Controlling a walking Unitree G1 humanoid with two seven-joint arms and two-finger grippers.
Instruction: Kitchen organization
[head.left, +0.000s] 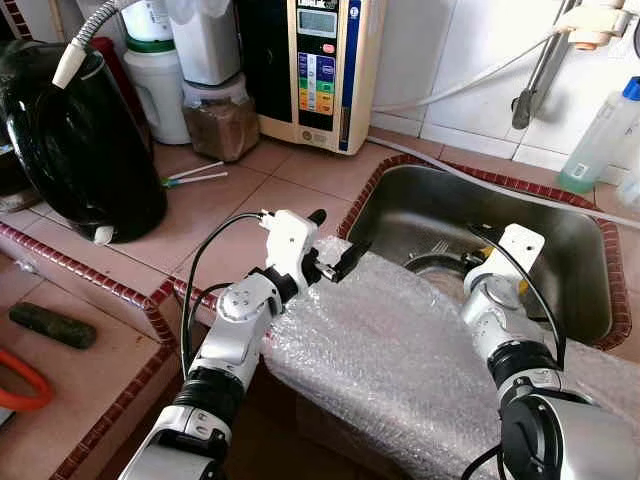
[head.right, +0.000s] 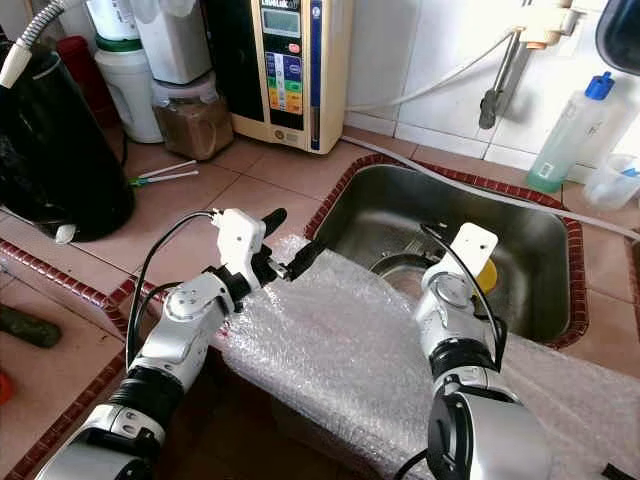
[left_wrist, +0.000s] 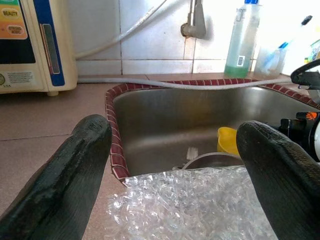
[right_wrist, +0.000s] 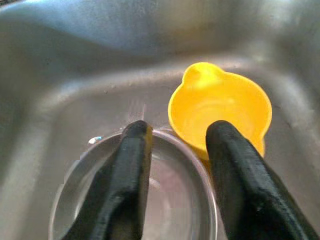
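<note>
Head views: rectangular stainless-steel sink (head.left: 570, 255) recessed in a terracotta-tiled counter (head.left: 255, 195) with a red-brown mosaic rim. Crinkled clear bubble wrap sheet (head.left: 400, 350) draped over the near sink edge. Left gripper (head.left: 335, 250) above the wrap's left corner, black fingers spread, nothing held. Right arm extended down into the basin, gripper end hidden behind its white wrist. Glossy black rounded kettle (head.left: 75, 140) at the far left; cream box-shaped water ioniser (head.left: 315, 70) against the white-tiled wall; translucent green-tinted plastic bottle (head.left: 600, 135) behind the sink.

Left wrist view: two matte, rough-textured fingers (left_wrist: 65, 175) set wide apart, empty, bubble wrap between them below.

Right wrist view: right gripper (right_wrist: 175, 150) part-open, gripping nothing, over a round stainless-steel bowl (right_wrist: 175, 200). Smooth yellow plastic cup with pouring lip (right_wrist: 220, 107) touching the bowl's rim on the sink floor.
</note>
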